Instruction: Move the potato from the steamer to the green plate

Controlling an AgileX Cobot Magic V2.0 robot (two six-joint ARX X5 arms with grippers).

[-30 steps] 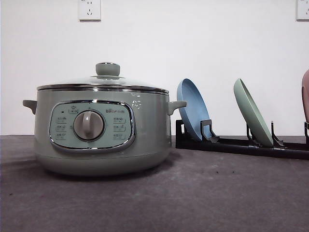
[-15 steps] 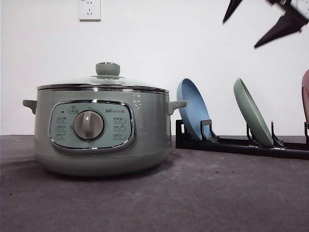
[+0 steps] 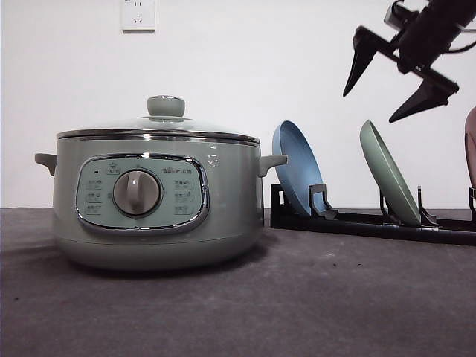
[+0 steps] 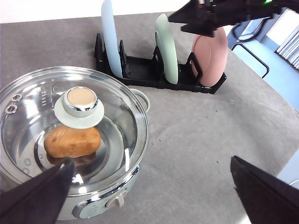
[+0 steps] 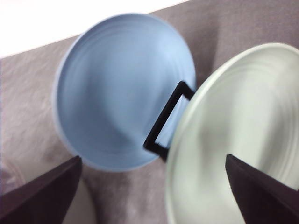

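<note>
The pale green steamer (image 3: pixel 156 201) stands at the left of the table with its glass lid (image 4: pixel 70 126) on. Through the lid I see the orange-brown potato (image 4: pixel 72 141) lying inside, beside the lid knob (image 4: pixel 81 103). The green plate (image 3: pixel 390 175) stands on edge in a black rack (image 3: pixel 372 223), to the right of the steamer. My right gripper (image 3: pixel 370 105) hangs open in the air just above the green plate (image 5: pixel 243 140), nothing between its fingers. My left gripper (image 4: pixel 151 160) is open above the steamer's near right side, holding nothing.
A blue plate (image 3: pixel 297 167) stands in the rack's left slot, nearest the steamer's handle. A pink plate (image 4: pixel 210 56) fills the slot beyond the green one. Bare grey table (image 3: pixel 335 297) lies in front of the rack. A white wall is close behind.
My right gripper came into the front view from the upper right and has dropped lower and leftward, toward the plates. Steamer and plates have not moved.
</note>
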